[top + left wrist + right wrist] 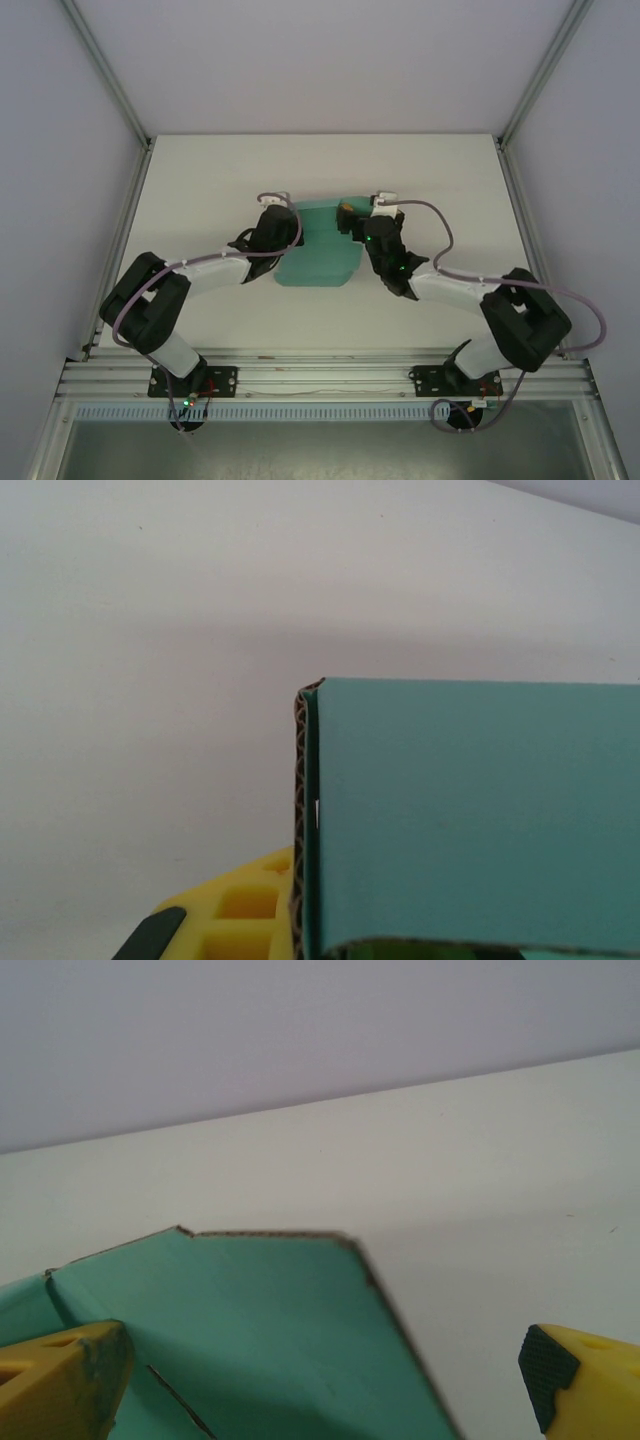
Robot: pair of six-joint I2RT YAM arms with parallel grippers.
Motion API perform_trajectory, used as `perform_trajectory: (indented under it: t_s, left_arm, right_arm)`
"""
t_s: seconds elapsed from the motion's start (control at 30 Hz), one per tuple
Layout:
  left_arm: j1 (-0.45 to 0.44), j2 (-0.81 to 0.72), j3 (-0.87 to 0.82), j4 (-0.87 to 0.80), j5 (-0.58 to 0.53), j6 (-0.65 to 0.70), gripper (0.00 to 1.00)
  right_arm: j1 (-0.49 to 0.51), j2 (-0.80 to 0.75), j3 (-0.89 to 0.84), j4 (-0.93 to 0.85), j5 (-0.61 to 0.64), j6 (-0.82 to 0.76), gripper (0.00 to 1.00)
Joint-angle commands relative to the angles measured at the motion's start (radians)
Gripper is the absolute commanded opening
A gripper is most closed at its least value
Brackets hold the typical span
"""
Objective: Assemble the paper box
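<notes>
White desk, with the teal paper box lying mid-surface, only partly folded. The left claw is clamped on a side panel's edge, the right claw spread wide astride another flap. Wall-folding seems in hand; next, the right likely must close on its flap and fold it inward

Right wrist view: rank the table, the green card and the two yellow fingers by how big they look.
1. table
2. green card
3. yellow fingers: the two look alike, and both are cut off by the frame.
</notes>
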Motion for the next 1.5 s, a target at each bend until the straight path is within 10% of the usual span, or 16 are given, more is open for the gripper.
perform_trajectory:
  t_s: [0.0, 0.47, 1.47]
  left_arm:
    - [-0.005, -0.027, 0.029, -0.009, -0.044, -0.008, 0.0]
    - [0.036, -0.083, 0.018, -0.056, -0.065, -0.015, 0.0]
    - [0.039, -0.063, -0.004, -0.003, 0.092, 0.025, 0.0]
  right_arm:
    - [0.002, -0.104, -0.01, -0.147, 0.037, 0.021, 1.0]
    - [-0.116, -0.35, -0.116, -0.508, -0.223, 0.155, 1.0]
    - [-0.13, -0.19, -0.044, -0.32, -0.263, 0.025, 1.0]
